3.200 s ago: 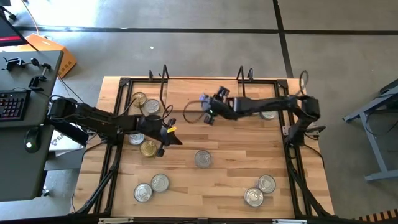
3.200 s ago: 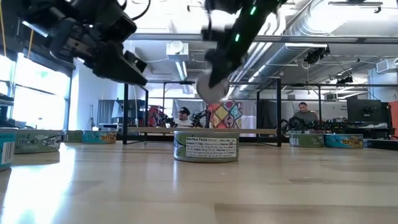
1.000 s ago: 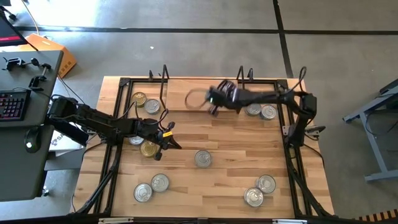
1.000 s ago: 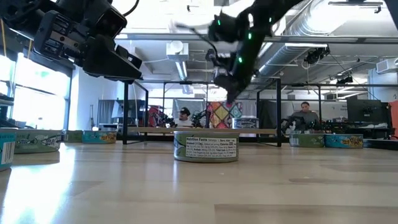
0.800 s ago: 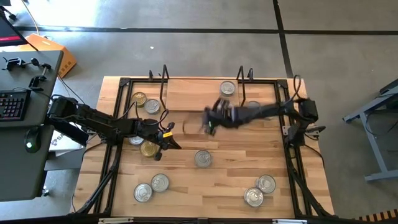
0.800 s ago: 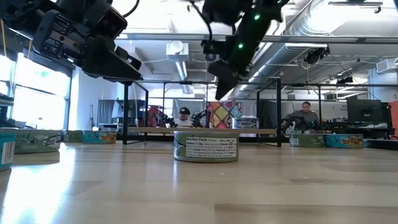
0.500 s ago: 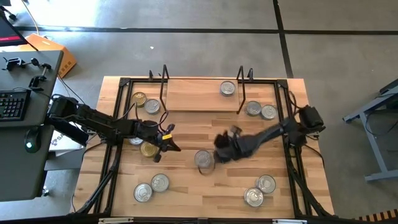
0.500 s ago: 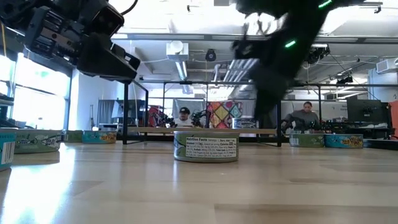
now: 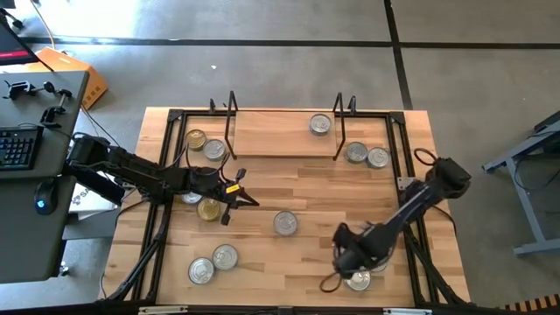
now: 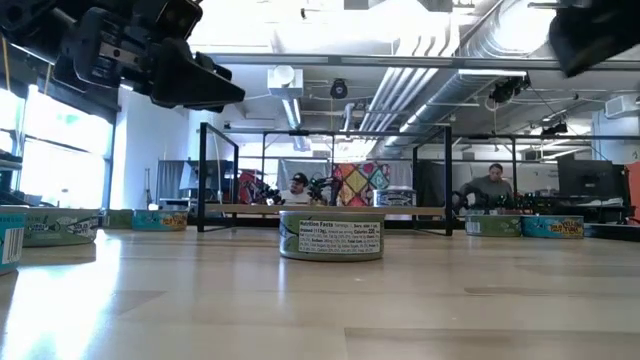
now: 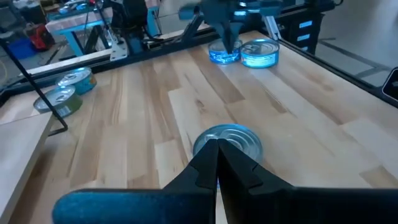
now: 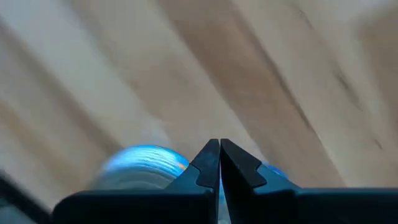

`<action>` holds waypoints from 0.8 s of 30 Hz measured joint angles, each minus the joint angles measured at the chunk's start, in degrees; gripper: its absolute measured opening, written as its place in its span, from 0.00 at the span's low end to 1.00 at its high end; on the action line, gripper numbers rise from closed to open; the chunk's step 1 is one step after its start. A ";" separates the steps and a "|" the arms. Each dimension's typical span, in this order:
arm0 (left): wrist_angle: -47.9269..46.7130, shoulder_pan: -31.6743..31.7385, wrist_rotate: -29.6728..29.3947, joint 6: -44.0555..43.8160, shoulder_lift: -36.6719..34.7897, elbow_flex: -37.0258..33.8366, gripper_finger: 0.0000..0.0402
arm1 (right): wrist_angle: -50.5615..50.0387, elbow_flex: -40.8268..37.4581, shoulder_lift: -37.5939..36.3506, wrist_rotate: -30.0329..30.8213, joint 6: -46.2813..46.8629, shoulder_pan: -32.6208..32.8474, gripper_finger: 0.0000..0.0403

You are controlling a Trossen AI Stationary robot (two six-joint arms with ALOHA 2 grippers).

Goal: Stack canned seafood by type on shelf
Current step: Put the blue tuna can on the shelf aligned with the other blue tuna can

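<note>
1. Every tin sits flat, its round lid facing up and its short axis upright; none lies on its side.
2. At the counter's (image 9: 262,188) left, a gold-lidded tin (image 9: 195,139) and a silver one (image 9: 213,150) lie just outside the shelf's left wire upright (image 9: 230,122).
3. The left end effector (image 9: 246,199) hangs over the left-middle of the counter, fingers pressed together, holding nothing; another gold-lidded tin (image 9: 209,209) lies just beside the arm.
4. Two silver tins (image 9: 213,263) sit side by side near the front left corner.
5. A lone silver tin (image 9: 285,223) stands mid-counter; in the left wrist view it lies just past the closed fingertips (image 11: 211,149).
6. The shelf (image 9: 280,133), a light-wood board lying lengthwise along the back edge, holds one silver tin (image 9: 320,124) near its right end.
7. Two silver tins (image 9: 367,156) sit just outside the right upright (image 9: 341,122).
8. The right end effector (image 9: 343,262) is low over the front right, fingers together and empty, above a silver tin (image 9: 359,281) there.
</note>
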 joint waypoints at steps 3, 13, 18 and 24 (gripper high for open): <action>0.10 0.06 -0.04 -0.01 0.00 0.00 0.00 | -6.93 -0.04 -1.33 6.18 5.18 3.51 0.01; 0.06 0.06 -0.15 -0.49 0.00 0.00 0.00 | 5.92 -14.67 -14.46 15.53 -2.79 0.82 0.00; -0.57 -0.11 -1.46 -0.59 0.00 0.00 0.00 | 33.62 -30.42 -19.97 25.40 -11.99 -7.85 0.00; -29.94 -2.23 -15.99 -8.00 -4.83 5.70 0.00 | 81.46 -42.81 -16.04 35.39 -38.76 -19.39 0.00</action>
